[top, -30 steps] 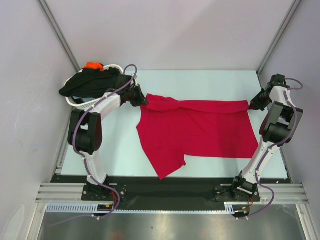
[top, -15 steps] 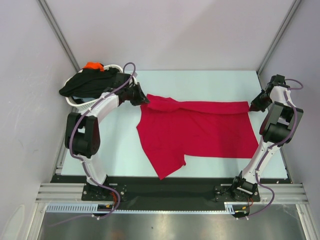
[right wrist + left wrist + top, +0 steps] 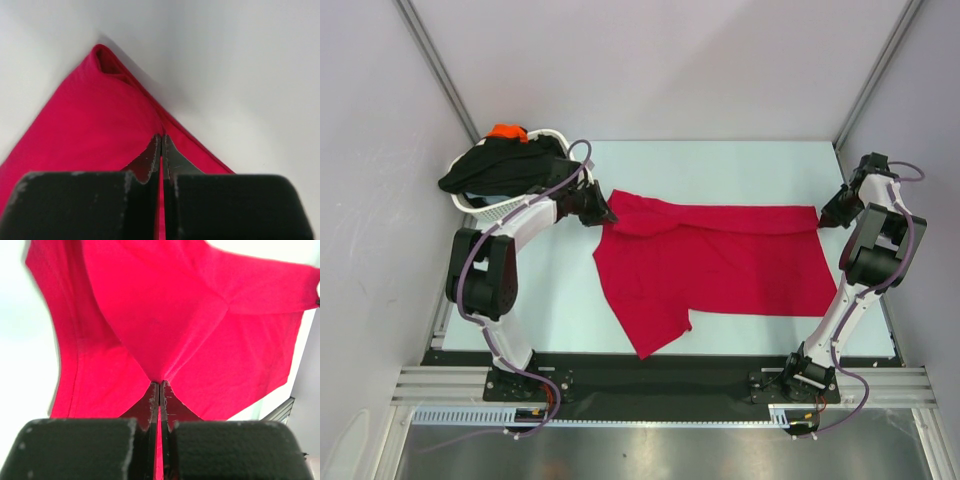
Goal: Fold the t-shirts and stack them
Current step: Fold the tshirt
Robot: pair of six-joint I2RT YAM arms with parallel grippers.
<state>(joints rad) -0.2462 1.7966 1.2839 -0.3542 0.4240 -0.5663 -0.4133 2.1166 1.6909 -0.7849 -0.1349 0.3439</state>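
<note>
The crimson red t-shirt (image 3: pixel 710 265) lies spread across the table, its far edge stretched between both grippers. My left gripper (image 3: pixel 603 212) is shut on the shirt's far left corner; in the left wrist view the cloth (image 3: pixel 165 325) is pinched between the jaws (image 3: pixel 160 385). My right gripper (image 3: pixel 823 213) is shut on the far right corner; the right wrist view shows the red hem (image 3: pixel 100 125) clamped at the jaw tips (image 3: pixel 161 136). A black t-shirt (image 3: pixel 500 165) and an orange one (image 3: pixel 507 131) lie in the basket.
The white woven basket (image 3: pixel 480 205) stands at the far left corner of the table, close behind my left arm. Grey walls enclose the table on the left, right and back. A loose flap of red shirt (image 3: pixel 655 335) reaches toward the near edge.
My left gripper has drawn slightly nearer with the shirt corner, pulling the far edge a little tauter. The right gripper has moved slightly nearer too.
</note>
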